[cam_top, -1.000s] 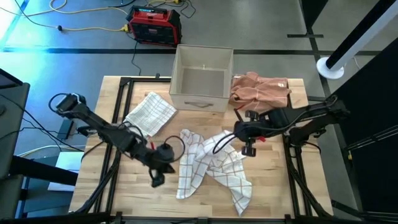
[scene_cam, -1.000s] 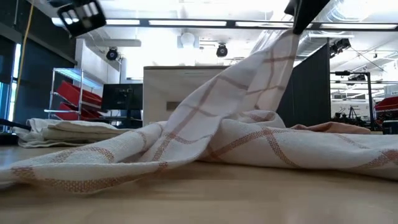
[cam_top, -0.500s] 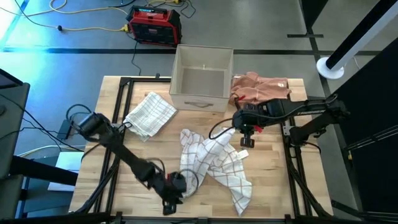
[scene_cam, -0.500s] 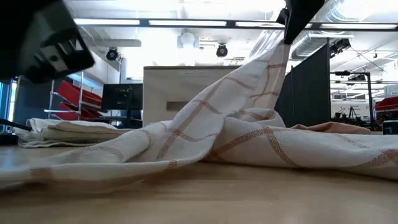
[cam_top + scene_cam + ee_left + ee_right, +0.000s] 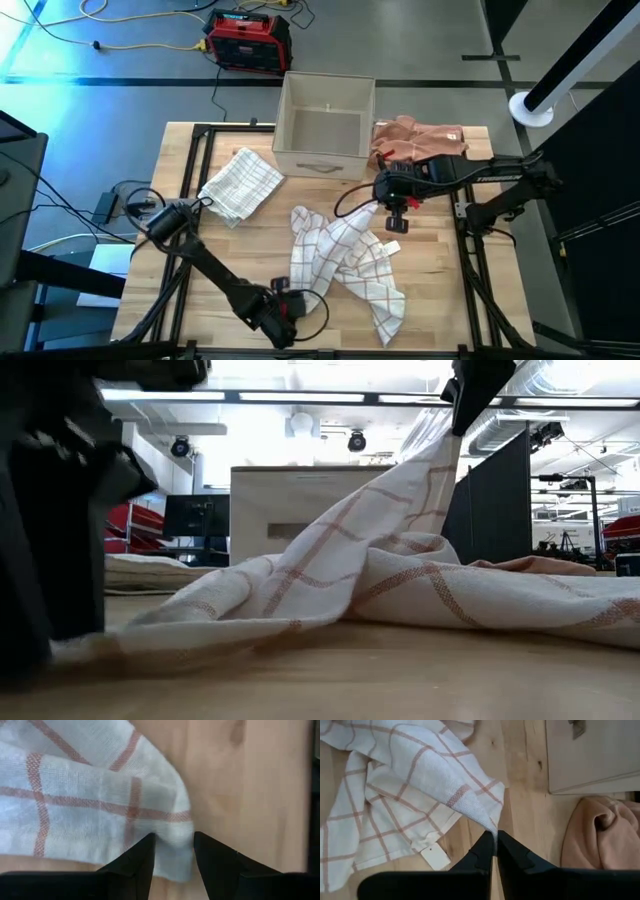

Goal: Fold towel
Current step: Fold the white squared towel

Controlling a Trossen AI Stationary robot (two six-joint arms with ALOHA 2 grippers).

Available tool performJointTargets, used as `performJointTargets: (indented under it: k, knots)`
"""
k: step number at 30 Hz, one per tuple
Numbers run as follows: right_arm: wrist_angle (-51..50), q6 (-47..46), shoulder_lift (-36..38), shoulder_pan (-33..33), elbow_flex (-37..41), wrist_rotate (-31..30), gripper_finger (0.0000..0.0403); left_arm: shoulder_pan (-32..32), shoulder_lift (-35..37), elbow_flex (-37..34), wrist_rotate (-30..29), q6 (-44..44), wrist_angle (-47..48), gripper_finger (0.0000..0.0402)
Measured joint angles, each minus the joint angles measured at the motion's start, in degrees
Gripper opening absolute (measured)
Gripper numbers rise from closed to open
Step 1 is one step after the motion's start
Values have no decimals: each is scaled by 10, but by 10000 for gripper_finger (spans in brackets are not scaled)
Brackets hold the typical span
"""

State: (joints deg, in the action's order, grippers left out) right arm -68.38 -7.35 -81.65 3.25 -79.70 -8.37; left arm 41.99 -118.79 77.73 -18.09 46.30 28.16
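A pale wooden counter [image 5: 440, 290] on a grey workshop floor, seen from above; ceiling strip lights and a dark partition show behind it in the low view. At the left rear lies a folded checked cloth [image 5: 239, 182]; beside it at rear centre stands an open beige box [image 5: 323, 125]; to the right of the box lies a crumpled pink cloth [image 5: 420, 142]. The towel [image 5: 345, 268], white with thin red-brown checks, lies rumpled across the counter's centre, one corner drawn upward, its lower left corner close to the front edge. Left end effector [image 5: 281, 312]: low at the front of the counter, its arm reaching in from the left; in the left wrist view the fingers [image 5: 217, 856] stand narrowly apart with the towel's corner [image 5: 172, 835] between them, probably not yet pinched, since a gap remains on either side; in the low view this end effector appears as a dark mass [image 5: 55, 510] at the left. Right end effector [image 5: 388, 192]: raised over the counter just in front of the pink cloth, fingers [image 5: 481, 854] pressed together on the towel's upper corner [image 5: 487, 822], holding it aloft; in the low view the cloth rises in a taut ridge to that grip [image 5: 470, 390]. A small white tag [image 5: 434, 855] lies at the towel's edge beneath it.
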Motion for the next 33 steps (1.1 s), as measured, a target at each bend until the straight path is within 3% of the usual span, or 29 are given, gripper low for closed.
performJointTargets:
  k: [5,9,13,19,24,30,33]
  knots:
    - [0,3,0,0,0,3,1,-4,-11,3,32,12,11,110]
    - [-1,3,0,0,0,5,1,-20,-4,3,98,26,30,21]
    - [14,4,0,0,0,30,1,-37,37,-2,111,53,159,8]
    - [72,-3,21,1,-1,41,1,-58,184,6,30,77,366,2]
    - [143,-45,66,3,-1,41,1,-78,328,5,-54,96,458,1]
    - [277,-82,118,22,-4,36,1,-104,462,7,-185,85,450,0]
    - [361,-72,139,39,-7,-31,1,-125,532,7,-264,36,418,0]
